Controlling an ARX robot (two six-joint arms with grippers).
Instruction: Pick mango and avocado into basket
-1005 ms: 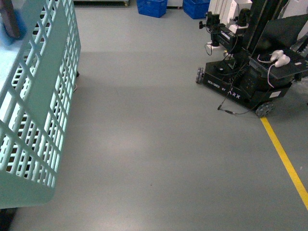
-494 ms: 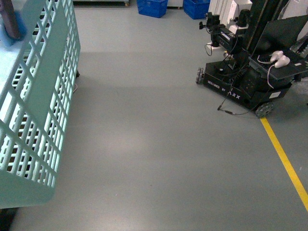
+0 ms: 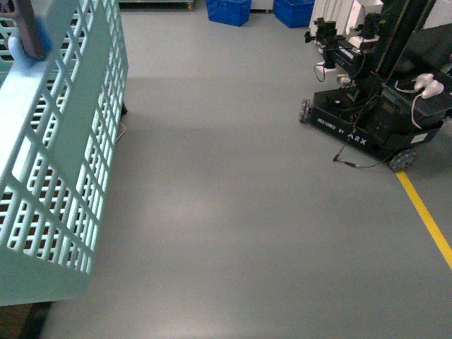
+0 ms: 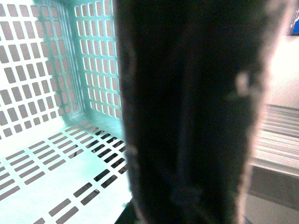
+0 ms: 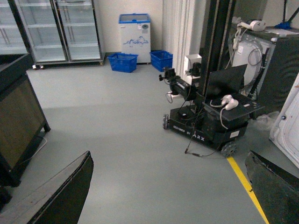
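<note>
- Light teal slotted plastic basket (image 3: 63,162) sits tilted at my left; mango and avocado not in view.
- Left gripper: can't tell, dark blurred bar (image 4: 187,116) blocks its camera.
- Right gripper (image 5: 168,161): fingers apart, empty.
- Best move, I'd say: locate the fruit first and keep the basket level.

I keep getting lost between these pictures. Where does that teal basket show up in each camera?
Front view: the basket fills the left edge, tilted, with its slotted side toward the camera.
Left wrist view: the basket's slotted inside shows behind a dark blurred bar close to the lens.
Right wrist view: not in it.
Shared landmark: the black wheeled robot, seen in the front and right wrist views only.
</note>
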